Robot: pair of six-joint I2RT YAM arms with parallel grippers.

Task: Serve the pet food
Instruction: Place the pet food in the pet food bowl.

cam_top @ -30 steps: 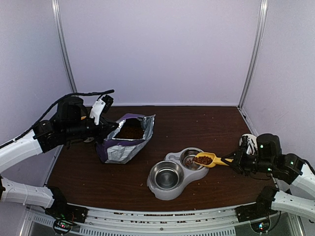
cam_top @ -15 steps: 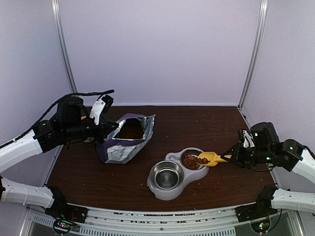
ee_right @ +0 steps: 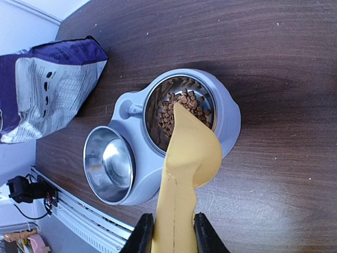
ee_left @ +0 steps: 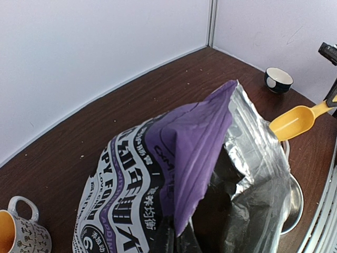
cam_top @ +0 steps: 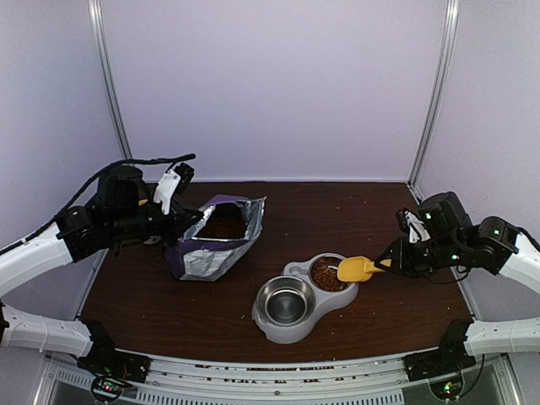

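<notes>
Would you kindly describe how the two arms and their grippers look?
The left arm and right arm have white links joined by black joint housings. A thin black cable arches over the left one. The left gripper and right gripper each carry a white block; the right one's fingers are black.

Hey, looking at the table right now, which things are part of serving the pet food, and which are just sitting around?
In use: pet food in one bowl; yellow scoop, held by the right gripper; twin-bowl feeder; puppy food bag.
Lying about: patterned mug; small dark cup.
</notes>
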